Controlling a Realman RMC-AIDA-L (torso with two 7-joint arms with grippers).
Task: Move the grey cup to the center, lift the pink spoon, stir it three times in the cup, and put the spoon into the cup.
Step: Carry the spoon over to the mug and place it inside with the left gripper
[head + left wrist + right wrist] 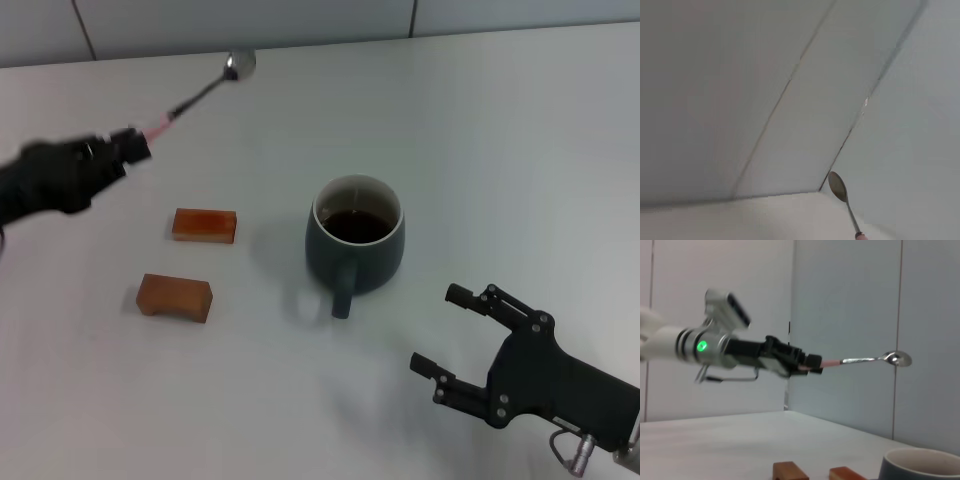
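The grey cup (355, 242) stands upright near the table's middle, handle toward me, dark inside; its rim shows in the right wrist view (920, 462). My left gripper (130, 146) is shut on the pink handle of the pink spoon (205, 92) and holds it in the air at the far left, well above the table, bowl pointing away to the far side. The spoon also shows in the left wrist view (842, 200) and the right wrist view (875, 360). My right gripper (448, 330) is open and empty, near the front right, a little short of the cup.
Two orange-brown blocks (204, 224) (175, 296) lie on the table left of the cup; they show in the right wrist view (790, 471). A pale wall (300, 20) runs behind the table's far edge.
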